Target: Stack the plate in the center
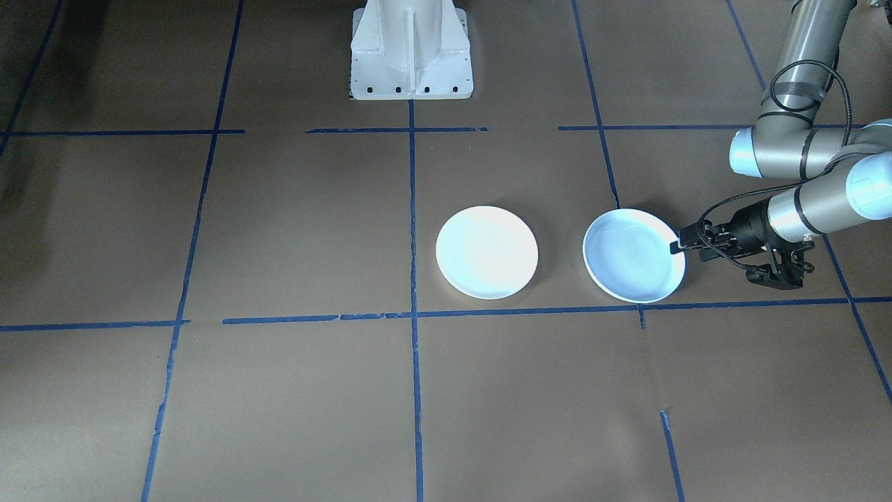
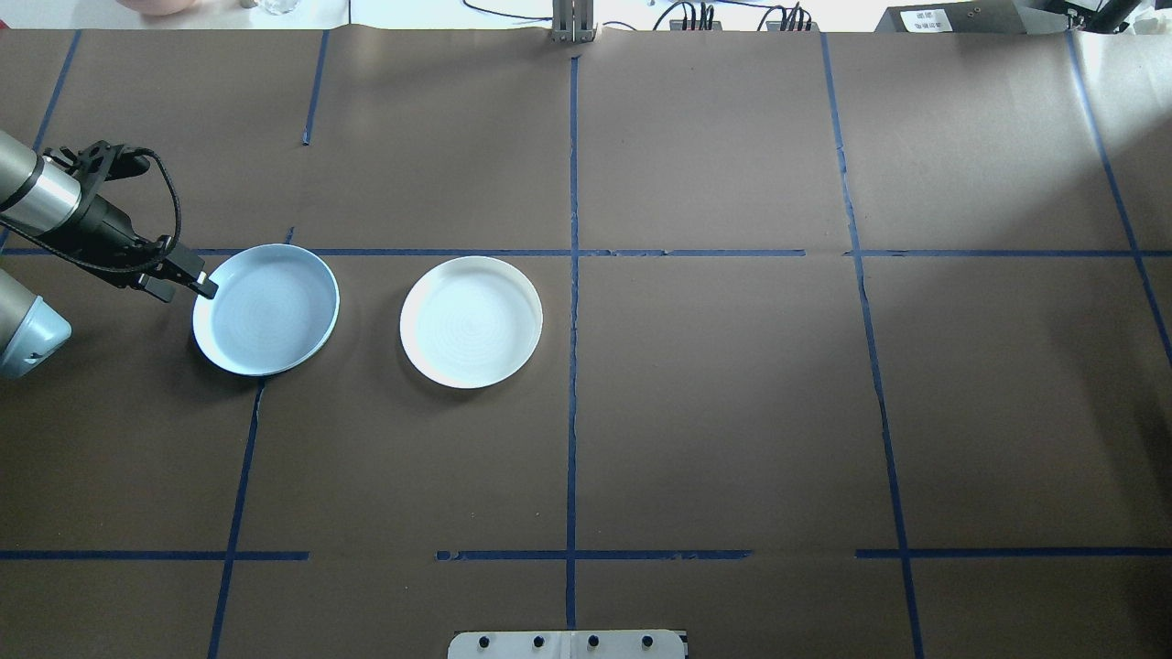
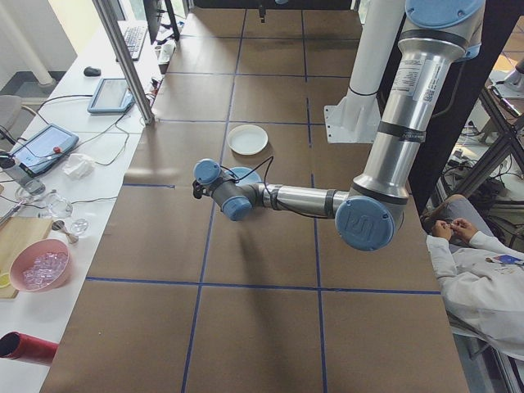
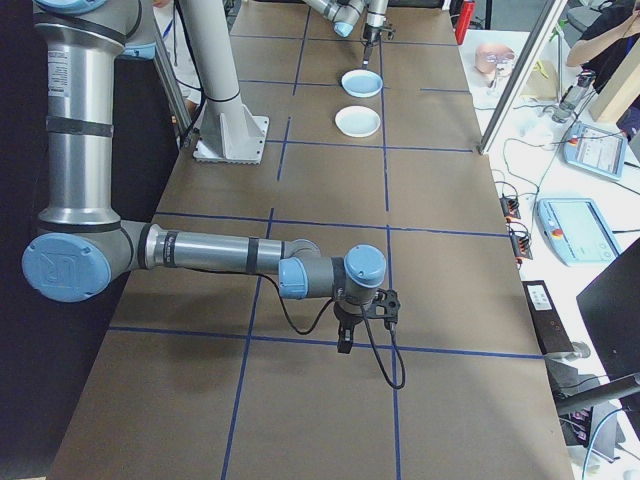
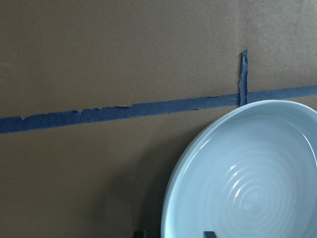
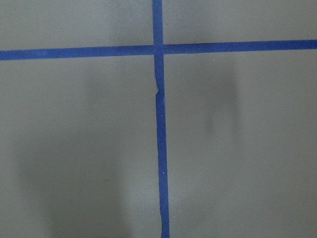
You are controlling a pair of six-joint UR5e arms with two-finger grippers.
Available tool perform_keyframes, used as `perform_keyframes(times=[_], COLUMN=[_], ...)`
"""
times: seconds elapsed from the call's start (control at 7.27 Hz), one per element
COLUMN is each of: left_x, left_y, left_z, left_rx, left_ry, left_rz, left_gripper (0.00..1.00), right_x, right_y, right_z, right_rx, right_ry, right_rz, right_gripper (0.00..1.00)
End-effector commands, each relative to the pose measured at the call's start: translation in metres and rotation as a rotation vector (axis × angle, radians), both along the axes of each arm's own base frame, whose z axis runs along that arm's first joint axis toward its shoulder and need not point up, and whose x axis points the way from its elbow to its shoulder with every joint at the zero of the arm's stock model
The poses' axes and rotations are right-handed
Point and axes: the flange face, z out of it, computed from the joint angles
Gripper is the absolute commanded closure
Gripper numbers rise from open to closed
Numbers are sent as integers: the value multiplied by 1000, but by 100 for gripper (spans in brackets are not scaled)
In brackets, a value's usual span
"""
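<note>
Your left gripper (image 2: 197, 282) is at the outer edge of the bluish-grey plate (image 2: 266, 309), fingers reaching over the rim on the side away from the white plate (image 2: 471, 321). From the front view the rim looks untouched between them, and the plate seems flat on the table, so I read this as the approach, with the plate not yet held. In the wrist view only the fingertip ends peek in at the bottom edge, either side of the rim, so treat the pinch as still to come.

The bluish-grey plate sits on the brown table (image 2: 714, 412), just inside a crossing of blue tape lines (image 2: 572, 253), well over on your left side. The white plate lies beside it, nearer the table's centre line, apart from it and flat.

Your right gripper (image 4: 364, 318) hangs over a tape crossing far from both plates. It shows only in the side views, so I cannot tell whether it is open.

Next, you need a grip on the rim, a clean lift that clears the table without the rim slipping, then a carry across the gap and a level descent onto the white plate. An edge grip on a shallow plate will want to sag, so watch the tilt.
</note>
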Motion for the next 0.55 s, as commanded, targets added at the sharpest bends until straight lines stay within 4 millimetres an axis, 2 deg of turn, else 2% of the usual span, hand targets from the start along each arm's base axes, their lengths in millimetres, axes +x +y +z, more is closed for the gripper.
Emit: perform_keyframes(times=[0.0,0.14,0.28,0.41], left_x=[4,12,33,65], left_y=[2,-2,-5,3], left_z=[-35,-59,-84,-107], left_rx=[-14,-24,-40,-52], left_ry=[28,45,49,69], left_rz=[-27,-41,-57,-76], left_gripper=[2,2,1,1], right_x=[0,0,0,0], right_y=[0,0,0,0], right_z=[0,0,0,0], right_rx=[0,0,2,0], right_ry=[0,0,0,0], right_rz=[0,0,0,0], right_gripper=[0,0,0,0])
